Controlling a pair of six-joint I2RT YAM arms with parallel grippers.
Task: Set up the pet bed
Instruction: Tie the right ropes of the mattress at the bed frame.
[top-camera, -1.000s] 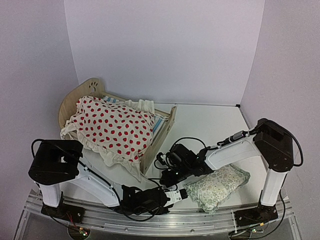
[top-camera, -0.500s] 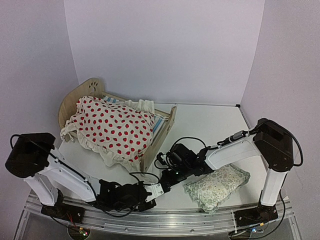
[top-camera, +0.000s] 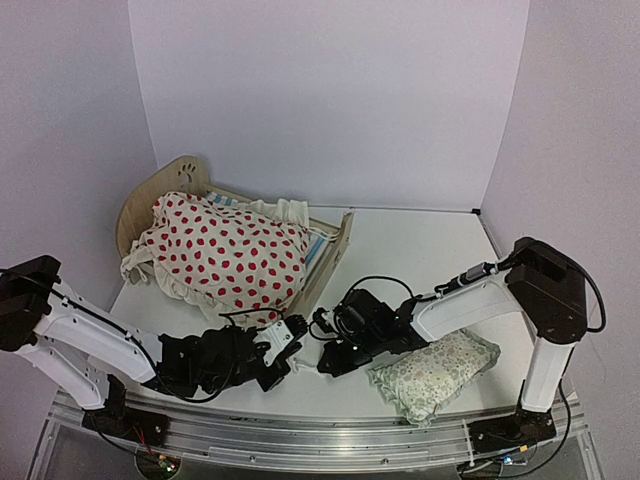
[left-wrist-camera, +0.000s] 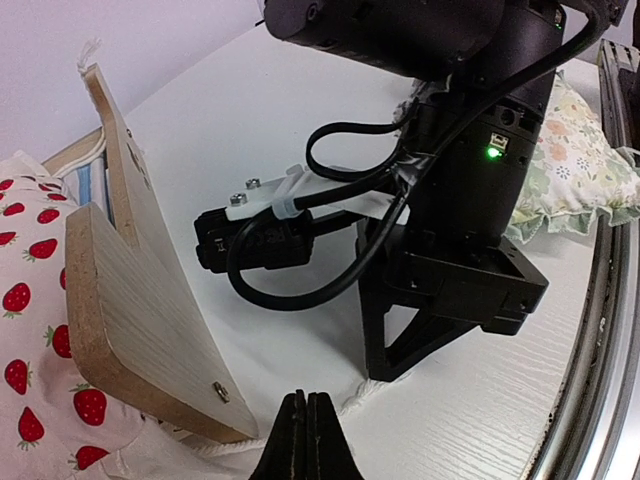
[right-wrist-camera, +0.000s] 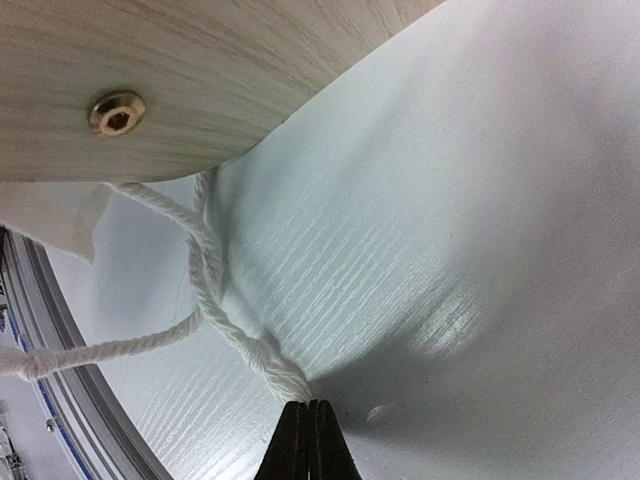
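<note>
My left tool (left-wrist-camera: 307, 438) was closed on the white cord. My right tool (right-wrist-camera: 307, 438) was pinched shut on the cord (right-wrist-camera: 213, 285). The bed (top-camera: 333, 252) sat left of centre on the tabletop (top-camera: 420, 250), footboard near both tools.

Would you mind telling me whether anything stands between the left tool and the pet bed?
Nothing visible does. The left tool, shut, sits just off the pet bed at its footboard corner; only a white cord lies at the tip.
</note>
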